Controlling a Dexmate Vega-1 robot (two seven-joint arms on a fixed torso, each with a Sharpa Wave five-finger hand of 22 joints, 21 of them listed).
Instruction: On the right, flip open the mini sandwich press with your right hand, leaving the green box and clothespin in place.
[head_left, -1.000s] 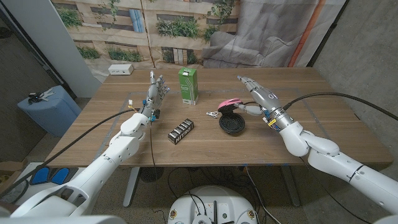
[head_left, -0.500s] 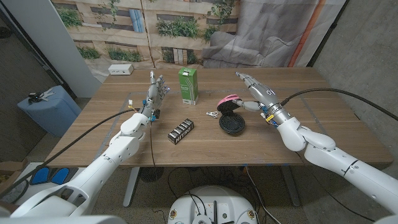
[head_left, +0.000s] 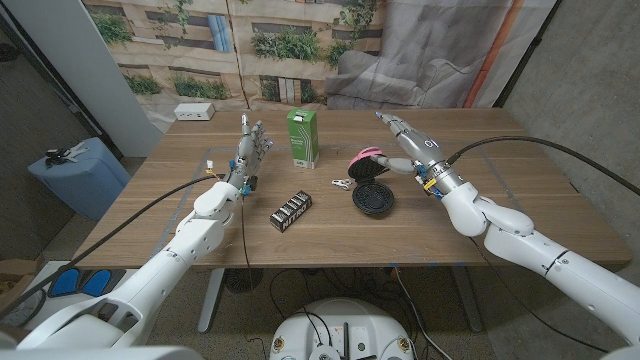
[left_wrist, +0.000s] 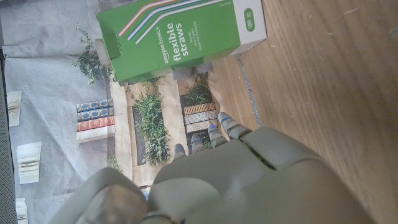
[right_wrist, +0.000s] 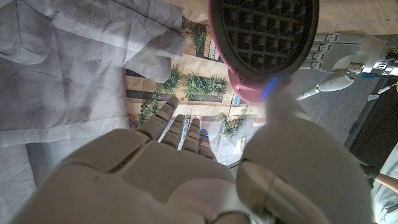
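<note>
- Wooden tabletop (head_left: 520, 190), printed garden backdrop behind: the mini sandwich press (head_left: 371, 186) sits toward the right half, its pink lid (head_left: 368, 159) now tipped higher than a second ago, black grid plate exposed.
- That lift suggests the flip is well underway, the lid not yet laid fully back.
- Right robot hand (head_left: 402, 146) has edged toward the far edge, thumb under the lid, fingers extended.
- Green box (head_left: 302, 137) and clothespin (head_left: 342, 183) remain unmoved.
- Left robot hand (head_left: 251, 148) stands spread, empty, beside the box.
</note>
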